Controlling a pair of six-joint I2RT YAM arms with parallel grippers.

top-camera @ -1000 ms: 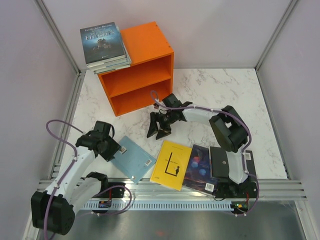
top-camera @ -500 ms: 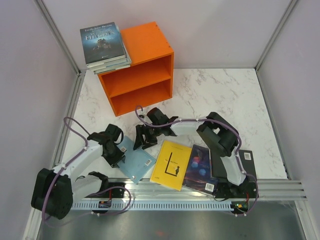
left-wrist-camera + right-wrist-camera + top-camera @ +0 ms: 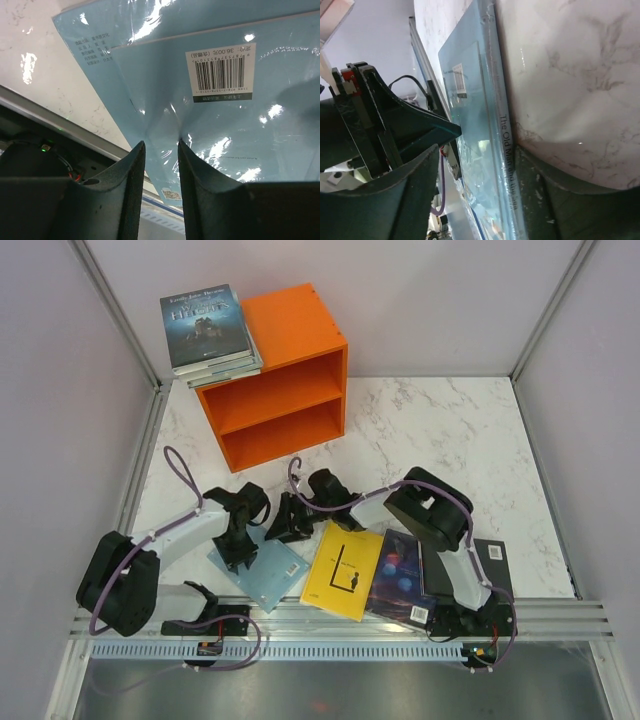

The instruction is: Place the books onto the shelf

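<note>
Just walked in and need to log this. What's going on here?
Both arms are on the light blue book. The left gripper presses on its cover, jaws nearly closed, with nothing between them. The right gripper stands open astride its spine edge. The orange shelf has both compartments empty, a stack of books on top. A yellow book and a dark blue book lie flat nearby.

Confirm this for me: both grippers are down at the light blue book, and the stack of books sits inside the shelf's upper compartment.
Wrong in one place. The stack of books lies on top of the shelf, not inside its upper compartment, which the top view shows empty. The rest stands.
</note>
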